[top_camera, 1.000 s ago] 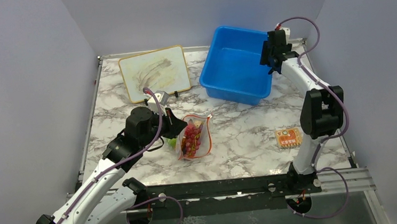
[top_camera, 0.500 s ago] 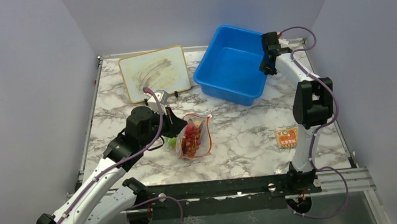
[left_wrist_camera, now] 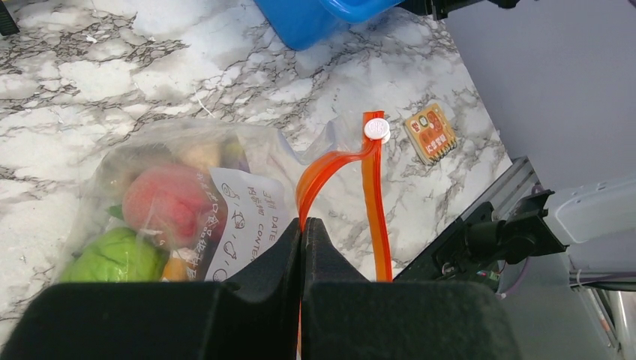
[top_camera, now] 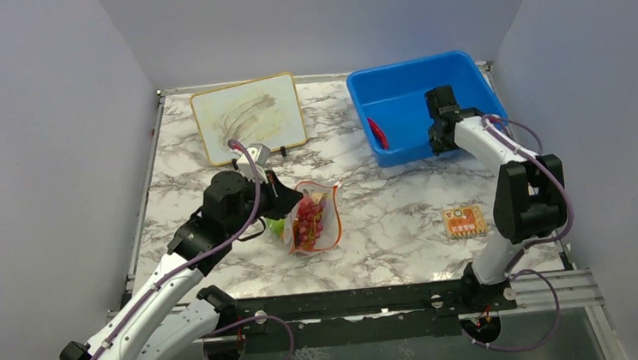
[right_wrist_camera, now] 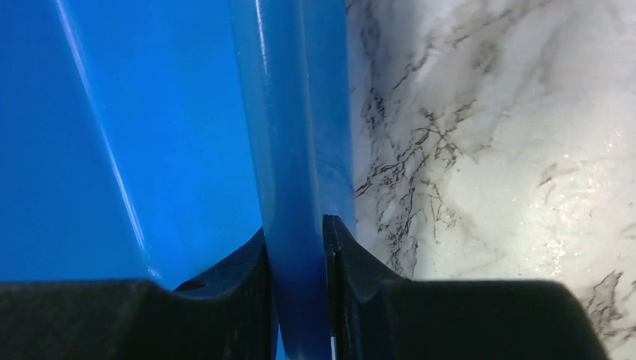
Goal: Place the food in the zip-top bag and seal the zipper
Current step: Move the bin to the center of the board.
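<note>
Marble surface (top_camera: 387,218): carries everything listed below.

Blue bin (top_camera: 404,96): far right corner. The right fingers (right_wrist_camera: 352,259) are clenched on its near wall, one inside and one outside. A red chili (top_camera: 377,132) lies inside by the left wall. The rest of the bin floor is partly masked by the arm.

Framed board (top_camera: 249,117): far left, lying flat, with faint brown smears on it.

Zip-top bag (left_wrist_camera: 247,150): clear film, near the middle of the surface, just ahead of the left arm, standing upright with a printed white label panel. Contents seen through the film:
- dark red grape bunch (top_camera: 306,220), the largest item
- pink-red peach (left_wrist_camera: 169,202)
- green lime (left_wrist_camera: 116,259), touching the peach
- a small orange piece and something purplish beside them, too blurred by the plastic to name

Orange card (top_camera: 462,220): flat on the surface, near the right arm, well apart from the bag.

Zipper (left_wrist_camera: 375,217): orange-red strip. Its two tracks are parted into a loop below the white slider (left_wrist_camera: 376,129), so the mouth is not sealed. The left fingers (left_wrist_camera: 330,255) are clenched on the strip at its near end.

Hidden: the bag's near edge is cut off by the finger housing. How much of the strip lies past the pinch cannot be told.
</note>
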